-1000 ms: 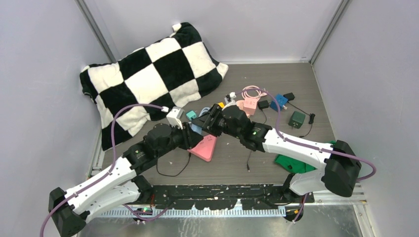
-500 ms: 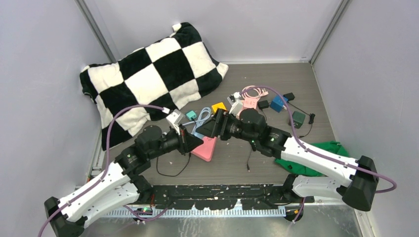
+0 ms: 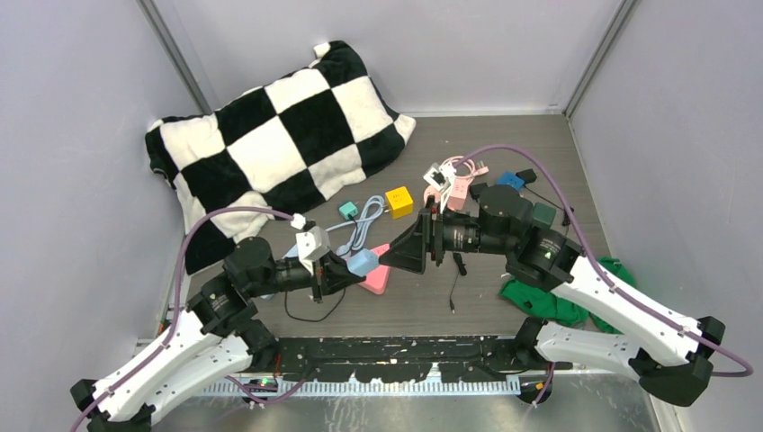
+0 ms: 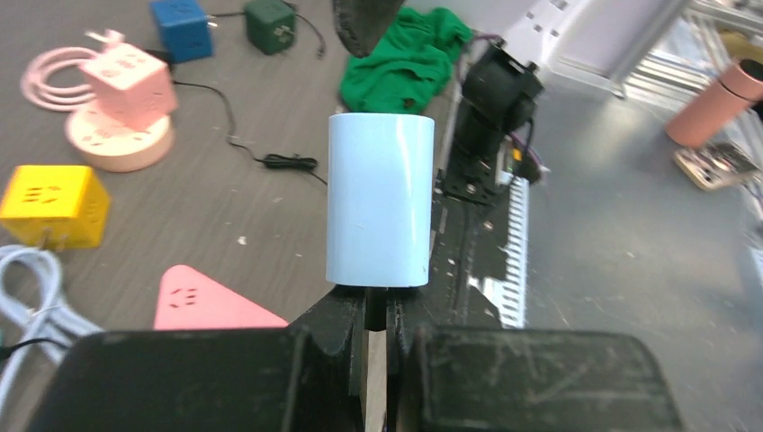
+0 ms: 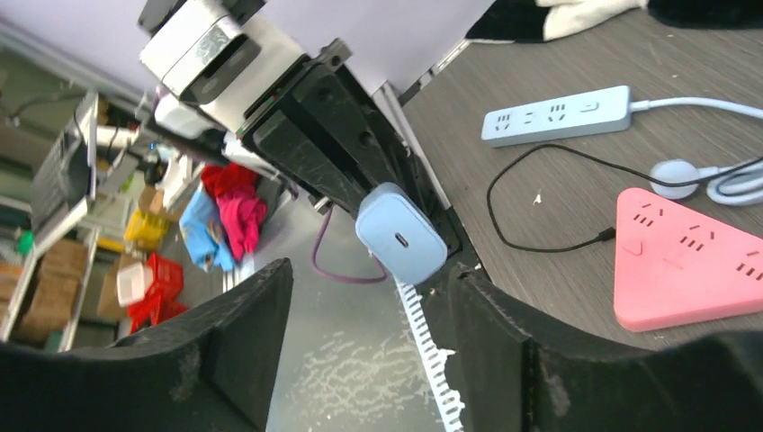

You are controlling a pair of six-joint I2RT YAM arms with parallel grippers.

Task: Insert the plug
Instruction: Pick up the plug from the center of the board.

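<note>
Near pink power strip (image 3: 377,275): blue plug (image 4: 379,198) held aloft, pinched in closed left gripper (image 4: 376,310), seemingly by prongs; right gripper (image 5: 369,360) spread wide, empty, just beside. Thin hold, may twist or drop at handover

A checkered pillow (image 3: 279,135) lies back-left, green cloth (image 3: 520,295) near-right.
</note>
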